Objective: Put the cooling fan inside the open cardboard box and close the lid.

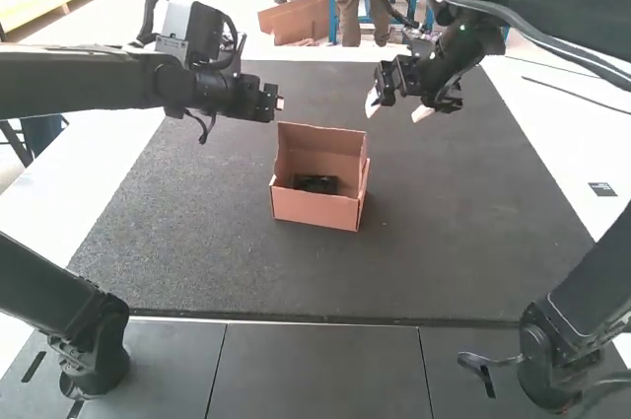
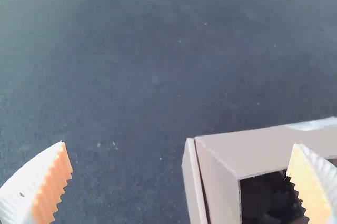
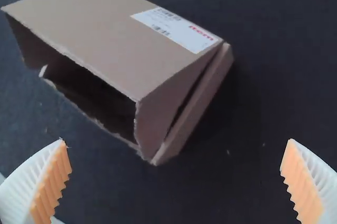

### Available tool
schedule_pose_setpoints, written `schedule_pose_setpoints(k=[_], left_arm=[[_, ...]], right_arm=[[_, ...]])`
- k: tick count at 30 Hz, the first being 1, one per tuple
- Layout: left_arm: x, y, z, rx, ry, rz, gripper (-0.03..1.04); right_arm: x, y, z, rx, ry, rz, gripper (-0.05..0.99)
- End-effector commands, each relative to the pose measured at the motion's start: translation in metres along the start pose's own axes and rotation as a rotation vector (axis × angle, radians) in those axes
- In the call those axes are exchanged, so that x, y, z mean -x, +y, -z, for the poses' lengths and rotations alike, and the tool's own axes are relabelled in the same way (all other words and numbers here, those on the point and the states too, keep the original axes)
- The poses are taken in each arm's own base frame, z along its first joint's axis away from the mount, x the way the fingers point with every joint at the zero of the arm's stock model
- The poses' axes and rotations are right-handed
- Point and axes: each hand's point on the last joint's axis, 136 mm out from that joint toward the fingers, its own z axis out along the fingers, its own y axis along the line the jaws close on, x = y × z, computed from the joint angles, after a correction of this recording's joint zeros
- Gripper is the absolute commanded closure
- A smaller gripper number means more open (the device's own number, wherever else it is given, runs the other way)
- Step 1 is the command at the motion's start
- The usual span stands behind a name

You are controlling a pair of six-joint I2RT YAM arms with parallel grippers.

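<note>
Cardboard (image 1: 315, 204) below left hand (image 1: 274, 102), right hand (image 1: 397, 110)

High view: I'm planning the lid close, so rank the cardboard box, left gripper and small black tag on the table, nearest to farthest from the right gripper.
From the right gripper:
1. Cardboard box, centre of the mat, its raised lid nearest.
2. Left gripper, across the box, at the left.
3. Black tag, far right, off the mat.
</note>
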Motion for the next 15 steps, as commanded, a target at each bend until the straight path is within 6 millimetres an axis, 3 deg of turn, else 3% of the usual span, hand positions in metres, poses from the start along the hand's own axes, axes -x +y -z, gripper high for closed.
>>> schedule_pose_setpoints(k=[1,5,10,15], left_arm=[[0.035,-0.014,-0.001,-0.015,-0.070,-0.006,0.04],[0.049,-0.032,-0.015,-0.044,-0.078,-0.022,0.04],[0.051,-0.048,-0.033,-0.068,-0.060,-0.039,0.04],[0.036,-0.064,-0.049,-0.087,0.006,-0.081,0.04]], right_arm=[[-0.002,-0.043,0.016,-0.191,-0.095,-0.008,0.02],[-0.003,-0.066,0.027,-0.256,-0.221,-0.019,0.02],[-0.017,-0.083,0.033,-0.280,-0.240,-0.064,0.02],[-0.008,-0.087,0.042,-0.239,-0.273,-0.136,0.02]])
